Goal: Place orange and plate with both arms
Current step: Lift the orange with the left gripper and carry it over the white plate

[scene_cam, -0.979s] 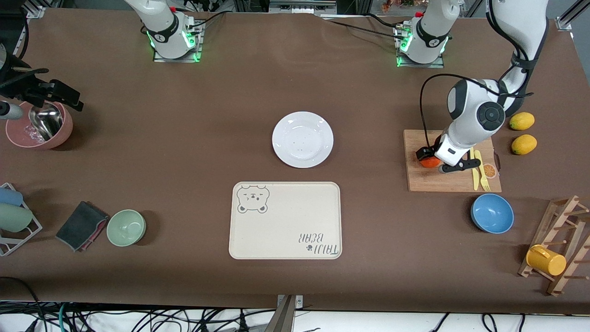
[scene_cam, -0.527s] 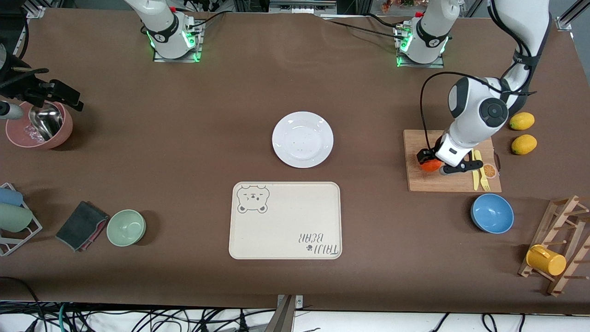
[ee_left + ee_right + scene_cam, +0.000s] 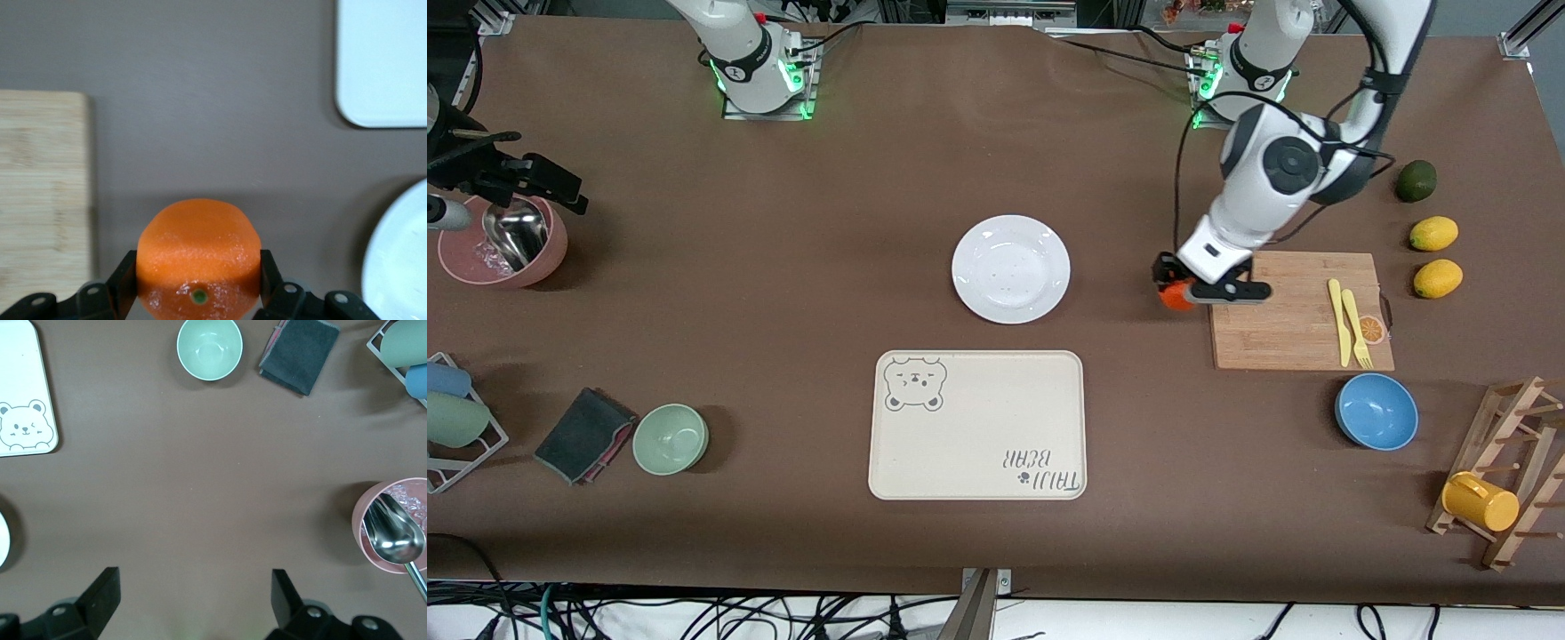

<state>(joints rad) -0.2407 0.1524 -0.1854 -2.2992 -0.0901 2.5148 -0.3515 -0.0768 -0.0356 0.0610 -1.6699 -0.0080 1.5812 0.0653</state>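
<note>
The left tool (image 3: 1178,286) is squeezing the orange (image 3: 1176,297) tight, up in the air over the brown worktop (image 3: 783,293) just off the wooden board (image 3: 1294,311). The white plate (image 3: 1010,268) sits at about nine o'clock from the orange. To do this well, the arm should carry the orange level and slow — then lower it onto the middle of the plate before letting go, so it cannot roll. The right tool (image 3: 193,593) waits with its fingers wide apart over bare worktop beside the pink bowl (image 3: 390,533).

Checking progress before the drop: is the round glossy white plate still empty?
Empty. The round glossy white plate shows a bare surface; the small red-orange fruit is clamped in the left gripper, over the brown tabletop.
</note>
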